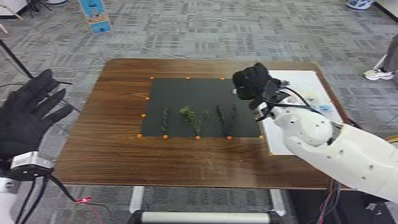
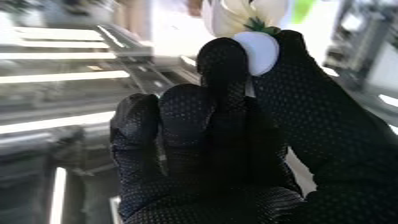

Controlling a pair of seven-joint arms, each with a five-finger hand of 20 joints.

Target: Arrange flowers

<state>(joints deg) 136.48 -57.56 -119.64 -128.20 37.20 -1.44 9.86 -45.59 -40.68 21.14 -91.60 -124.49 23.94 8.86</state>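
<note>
Item: right hand (image 1: 252,82), hovering or resting between one and two o'clock on the mat (image 1: 182,92); it is narrowly pinching a white flower (image 2: 233,19) between thumb and finger. Hazard: the slick, smooth-looking round white base may be slipping, since the grip is bearing on it, apparently not stem. Hazard: a low forward sweep would be dragging the leafy sprig (image 1: 188,114), lying near the mat's centre, out of place. Item: left hand (image 1: 31,112), spread wide at nine o'clock. Materials: gloves are showing black, pebbled mesh; the mat, matt black, is forming a wide rectangle, edged by orange markers (image 1: 165,136); a white board (image 1: 291,77) is lying at three o'clock, rectangular; the table (image 1: 124,162) is showing brown wood grain.
</note>
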